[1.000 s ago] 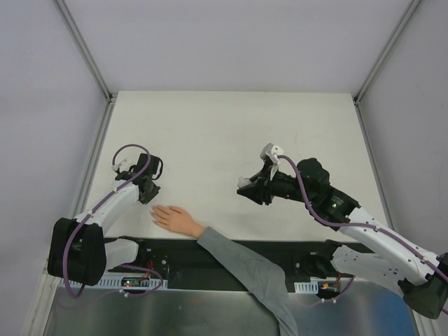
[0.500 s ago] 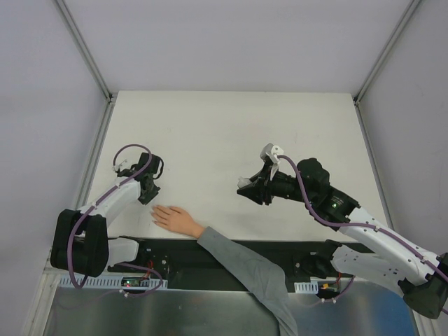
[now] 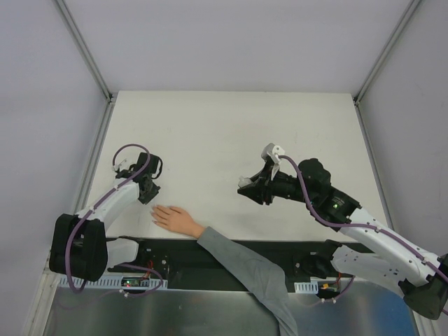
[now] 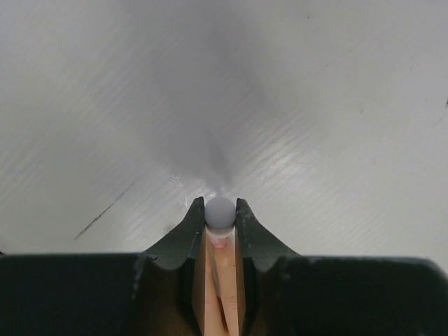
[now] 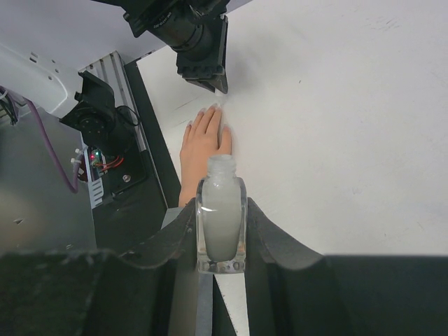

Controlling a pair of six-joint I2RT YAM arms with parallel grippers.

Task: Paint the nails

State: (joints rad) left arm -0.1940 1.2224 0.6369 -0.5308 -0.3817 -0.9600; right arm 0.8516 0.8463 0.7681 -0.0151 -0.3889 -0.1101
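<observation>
the left gripper (image 3: 148, 196) hangs just past the fingertips of the hand (image 3: 175, 218), its fingers pinched tight on a grey round-tipped piece (image 4: 220, 210). the hand lies flat at the near edge of the table (image 3: 224, 126). the nails (image 5: 212, 110) at its fingertips are too small to make out. well to the right, the right gripper (image 3: 246, 186) clamps an uncapped bottle (image 5: 221, 220) of whitish liquid.

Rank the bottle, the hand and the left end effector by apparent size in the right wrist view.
1. left end effector, cropped at top.
2. bottle, enlarged by nearness.
3. hand, close to the bottle, partly hidden: unsure.
</observation>
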